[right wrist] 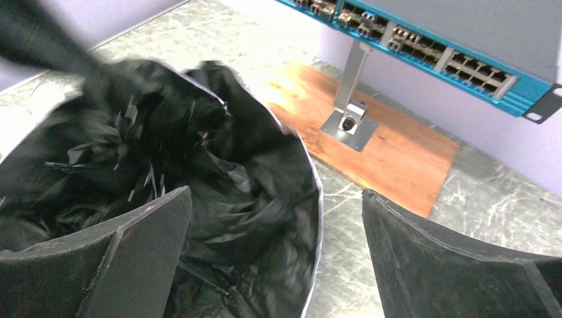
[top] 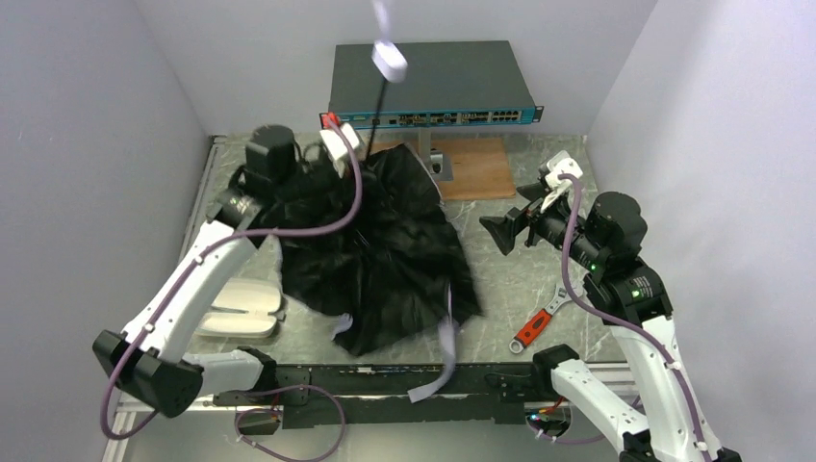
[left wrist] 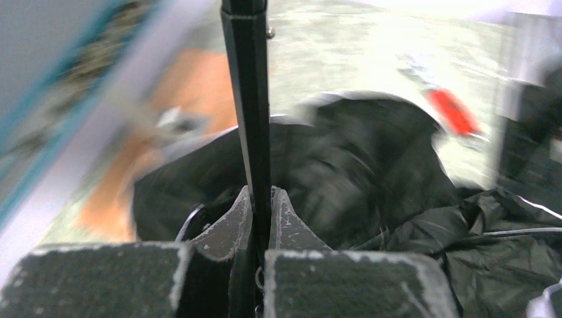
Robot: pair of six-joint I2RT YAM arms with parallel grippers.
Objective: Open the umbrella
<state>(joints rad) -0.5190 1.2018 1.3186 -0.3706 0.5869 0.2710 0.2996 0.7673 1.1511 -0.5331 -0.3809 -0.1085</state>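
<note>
The umbrella's black crinkly canopy (top: pixel 385 255) hangs loosely over the middle of the table, black inside up. Its thin black shaft (top: pixel 378 108) rises to a pale handle (top: pixel 389 60) high at the back. My left gripper (top: pixel 348 146) is at the canopy's back and is shut on the shaft (left wrist: pixel 248 99), with both fingers (left wrist: pixel 228 228) pressed against it. My right gripper (top: pixel 505 231) hovers just right of the canopy, open. In the right wrist view the canopy's (right wrist: pixel 199 152) silvery edge lies between the wide jaws of the right gripper (right wrist: pixel 276 192), which touch nothing.
A cream oval case (top: pixel 241 308) lies at the front left beside the left arm. A red-handled wrench (top: pixel 534 327) lies at the front right. A network switch (top: pixel 428 82) on a metal stand (right wrist: pixel 348 99) stands over a wooden board (top: pixel 476 164) at the back.
</note>
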